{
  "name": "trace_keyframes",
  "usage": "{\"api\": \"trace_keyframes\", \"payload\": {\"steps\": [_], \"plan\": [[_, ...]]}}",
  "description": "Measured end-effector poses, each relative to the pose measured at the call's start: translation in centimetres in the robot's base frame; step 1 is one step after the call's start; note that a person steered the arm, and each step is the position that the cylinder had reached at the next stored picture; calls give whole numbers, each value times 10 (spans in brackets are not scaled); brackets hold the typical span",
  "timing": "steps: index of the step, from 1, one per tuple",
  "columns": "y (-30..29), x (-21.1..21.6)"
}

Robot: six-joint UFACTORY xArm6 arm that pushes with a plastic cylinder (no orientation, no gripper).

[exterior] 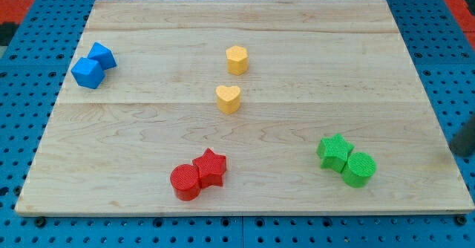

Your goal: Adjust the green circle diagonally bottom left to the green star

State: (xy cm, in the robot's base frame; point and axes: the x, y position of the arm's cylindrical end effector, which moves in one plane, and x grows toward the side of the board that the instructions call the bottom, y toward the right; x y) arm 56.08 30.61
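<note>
The green star [335,151] lies at the lower right of the wooden board [245,14]. The green circle [359,169] touches it on its lower right side. A dark, blurred piece of my rod shows at the view's right edge, and my tip [456,152] is right of the green circle, well apart from it, near the board's right edge.
Two blue blocks [93,64] touch each other at the upper left. A yellow hexagon [237,59] and a yellow heart [228,98] stand near the middle. A red star [210,166] touches a red circle [185,182] at the bottom centre.
</note>
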Motion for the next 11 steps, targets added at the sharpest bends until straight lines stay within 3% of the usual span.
{"api": "trace_keyframes", "payload": {"steps": [2,6,7,9,10,11], "plan": [[-83,29],[-159,-54],[-154,-55],[-85,-10],[-113,9],[-177,9]]}}
